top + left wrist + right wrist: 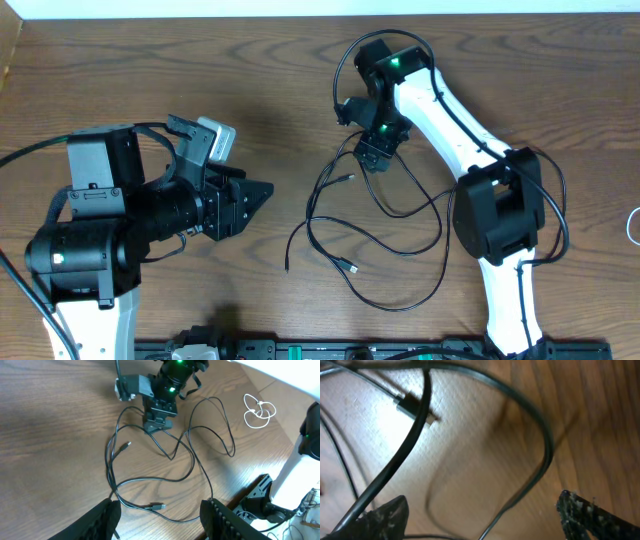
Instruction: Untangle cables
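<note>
Your left gripper (160, 522) has its jaws spread with nothing between them, and it sits short of the tangle, pointing toward it. Just ahead of its fingers lies a small plug (157, 507) on the black cable (155, 479), whose loops cross one another in the middle of the wooden table (150, 60).

Past the loops, your right gripper (375, 160) sits low over the far edge of the tangle, jaws also spread wide. A strand of the black cable runs between its fingers (375, 517), seemingly untouched, though that close view is blurred. The right arm is therefore the nearer one, and the strand crosses its gap rather than lying along it.

Farthest off, the white cable (259, 410) lies coiled, well apart from the black one.
</note>
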Controlling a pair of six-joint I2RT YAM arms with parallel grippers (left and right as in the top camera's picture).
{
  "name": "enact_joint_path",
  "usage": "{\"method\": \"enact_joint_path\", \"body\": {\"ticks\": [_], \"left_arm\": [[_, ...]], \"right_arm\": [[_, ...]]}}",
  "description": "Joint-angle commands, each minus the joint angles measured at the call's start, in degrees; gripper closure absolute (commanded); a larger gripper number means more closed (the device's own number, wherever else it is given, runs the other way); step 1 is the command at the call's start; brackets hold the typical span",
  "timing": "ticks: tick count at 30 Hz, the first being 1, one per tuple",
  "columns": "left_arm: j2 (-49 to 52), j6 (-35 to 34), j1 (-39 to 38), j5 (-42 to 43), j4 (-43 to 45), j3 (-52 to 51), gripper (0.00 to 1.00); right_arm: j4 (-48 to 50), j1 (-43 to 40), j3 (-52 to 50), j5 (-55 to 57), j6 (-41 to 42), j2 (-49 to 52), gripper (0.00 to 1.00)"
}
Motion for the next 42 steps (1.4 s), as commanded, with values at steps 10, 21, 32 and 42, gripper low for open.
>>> {"method": "enact_joint_path", "body": {"ticks": [10,21,32,42], "left_arm": [[-0.28,3.17,-0.04,-0.17,-3.72,0.00,0.43],[-0.28,3.15,-0.04,-0.17,-3.91,0.00,0.43],[-0.28,3.17,-0.04,-0.17,-3.89,0.00,0.42],[-0.26,3.85,-0.04,-0.42,-3.72,0.00,0.42]], "right_arm": [[9.64,-0.48,0.17,-1.16,1.73,2.14,0.12],[11.39,-0.98,0.15,-0.96,5.40,3.37,0.22],[7.43,-2.14,0.17,-0.96,13.84,3.19,0.99],[3.58,-2.29,0.59,-1.09,20.41,-6.08,0.99]]}}
